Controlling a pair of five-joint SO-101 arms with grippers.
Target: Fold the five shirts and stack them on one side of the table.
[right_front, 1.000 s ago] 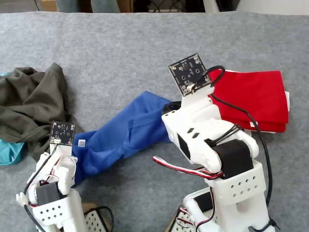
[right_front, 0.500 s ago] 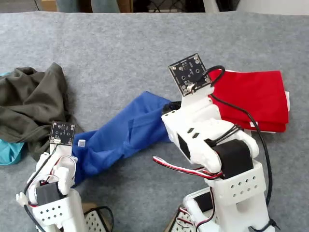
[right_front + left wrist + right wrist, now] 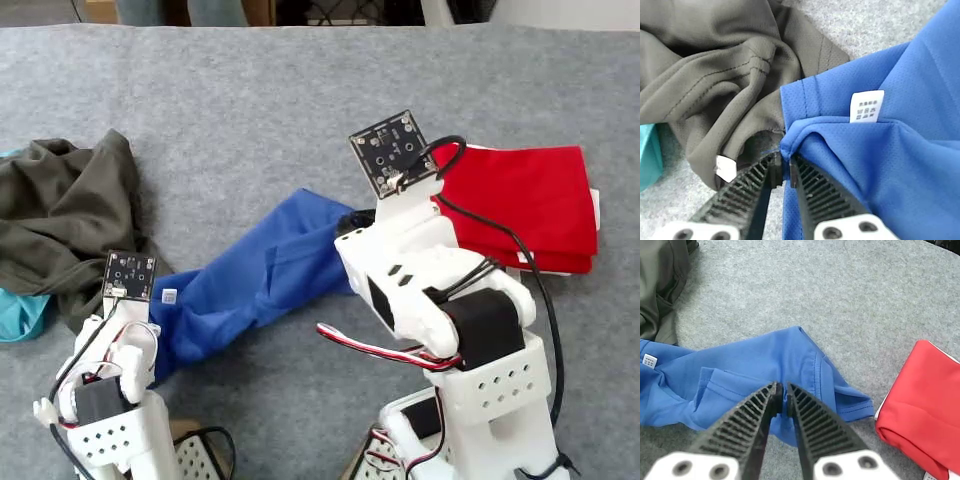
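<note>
No motion over the last second: left gripper and right gripper stay put, fingers of the left one pinching the blue shirt, stretched near-centre on the counter between olive shirt, left, and folded red shirt, right; fold likely paused.

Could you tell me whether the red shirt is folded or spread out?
Folded: the red shirt lies as a compact rectangle with straight edges and a doubled layer along its near edge.
</note>
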